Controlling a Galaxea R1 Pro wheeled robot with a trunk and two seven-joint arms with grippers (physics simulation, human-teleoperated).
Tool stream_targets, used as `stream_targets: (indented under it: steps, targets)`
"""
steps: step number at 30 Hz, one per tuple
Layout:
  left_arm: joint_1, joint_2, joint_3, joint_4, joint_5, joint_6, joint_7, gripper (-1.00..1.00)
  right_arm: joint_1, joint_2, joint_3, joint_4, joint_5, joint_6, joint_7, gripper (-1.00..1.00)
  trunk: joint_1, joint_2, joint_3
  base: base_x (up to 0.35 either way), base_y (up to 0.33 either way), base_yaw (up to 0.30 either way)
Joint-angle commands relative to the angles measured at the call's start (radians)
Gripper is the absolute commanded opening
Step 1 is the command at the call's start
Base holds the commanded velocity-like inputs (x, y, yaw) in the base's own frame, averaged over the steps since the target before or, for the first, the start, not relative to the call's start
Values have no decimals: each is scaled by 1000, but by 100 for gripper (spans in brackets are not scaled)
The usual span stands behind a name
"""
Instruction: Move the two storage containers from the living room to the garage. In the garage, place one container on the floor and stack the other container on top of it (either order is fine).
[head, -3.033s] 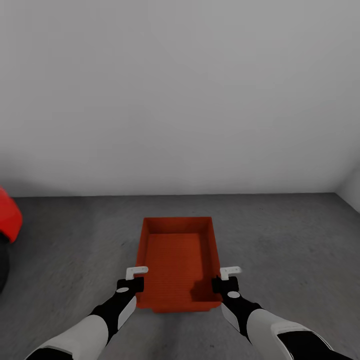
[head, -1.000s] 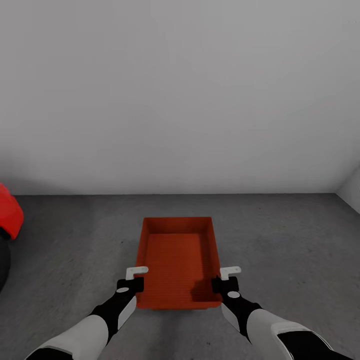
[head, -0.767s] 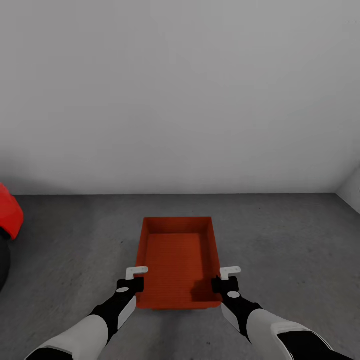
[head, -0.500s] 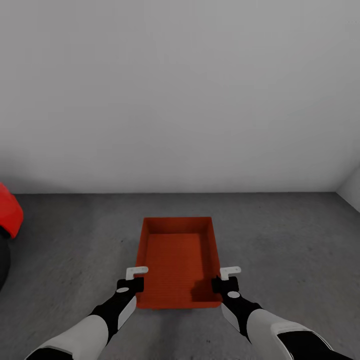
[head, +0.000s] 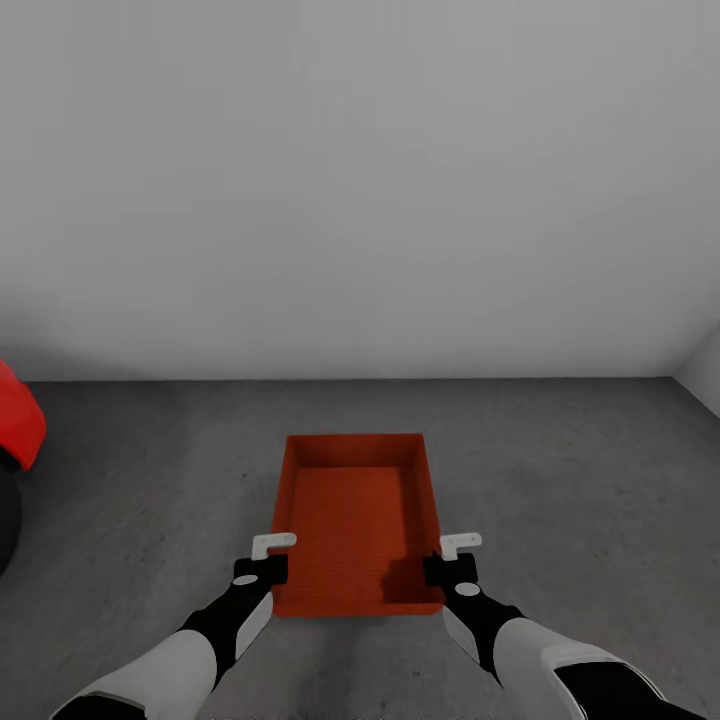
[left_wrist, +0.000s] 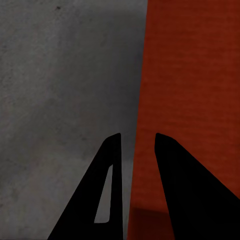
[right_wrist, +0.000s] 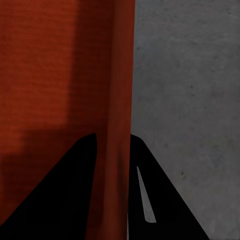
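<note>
Gripping opposite walls of one storage container (head: 355, 520), both grippers hold it over the floor (head: 580, 480) near a white wall (head: 360, 180).

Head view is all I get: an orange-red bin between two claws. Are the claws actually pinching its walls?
Observer: On the left wrist view, the left claw straddles the storage container wall, one finger inside, one outside.
Operator: And the other claw?
Observer: The right claw has that side's wall filling the gap between its fingers.
Operator: What's beneath?
Observer: Grey concrete floor lies beside the outer wall.
</note>
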Motion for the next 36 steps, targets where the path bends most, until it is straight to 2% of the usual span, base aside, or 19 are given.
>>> stream_targets:
  steps: [1, 12, 36]
  targets:
    - [-1, 0, 26, -58, -10, -11, 12, -100, 0, 2, -12, 4, 14, 3, 0, -100, 0, -1, -2, 0, 0, 0]
    - [-1, 0, 26, -58, -10, -11, 12, -100, 0, 1, -12, 4, 14, 3, 1, -100, 0, -1, -5, 21, 0, 0]
    - [-1, 0, 26, -58, -10, -11, 12, -100, 0, 0, -12, 4, 14, 3, 0, -100, 0, -1, -5, 101, 0, 0]
